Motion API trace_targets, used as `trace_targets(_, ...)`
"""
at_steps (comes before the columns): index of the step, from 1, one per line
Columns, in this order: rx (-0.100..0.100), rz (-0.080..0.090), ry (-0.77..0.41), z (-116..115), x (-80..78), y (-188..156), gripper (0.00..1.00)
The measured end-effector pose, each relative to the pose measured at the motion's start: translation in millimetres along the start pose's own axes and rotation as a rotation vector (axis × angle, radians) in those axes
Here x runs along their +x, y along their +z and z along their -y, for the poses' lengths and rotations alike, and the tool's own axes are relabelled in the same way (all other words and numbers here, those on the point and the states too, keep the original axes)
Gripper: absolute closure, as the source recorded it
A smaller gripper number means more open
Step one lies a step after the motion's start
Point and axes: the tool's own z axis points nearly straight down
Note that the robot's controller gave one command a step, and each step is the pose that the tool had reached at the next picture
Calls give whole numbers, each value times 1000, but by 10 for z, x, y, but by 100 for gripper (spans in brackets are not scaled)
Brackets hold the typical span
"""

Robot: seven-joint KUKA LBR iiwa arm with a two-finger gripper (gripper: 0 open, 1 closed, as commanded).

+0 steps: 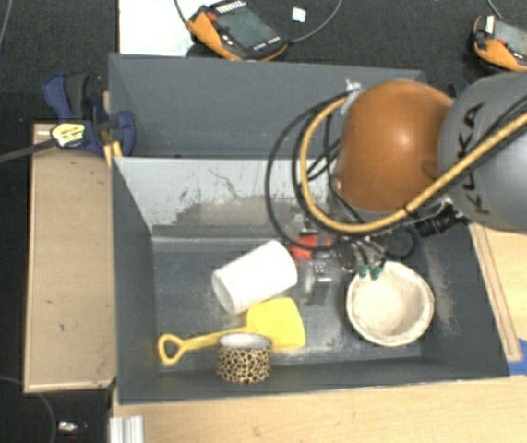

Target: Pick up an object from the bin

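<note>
Gripper (pixel 321 280) hangs between white cup (pixel 255 276) and white bowl (pixel 390 308); open or closed, I cannot tell. Most room seems left, by the bin (pixel 134 275) wall.

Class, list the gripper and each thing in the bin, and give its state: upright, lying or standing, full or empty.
cup: lying on its side.
bowl: upright, empty.
scoop: lying flat, handle pointing left.
tape roll: standing on end, against the scoop's handle.
gripper: low between cup and bowl; its grasp cannot be told.
</note>
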Motion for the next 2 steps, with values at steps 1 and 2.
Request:
trace_targets(1, -1, 8, 5, 6, -17, -39, 0)
trace_targets(2, -3, 33, -197, -473, 191, 1080, 0)
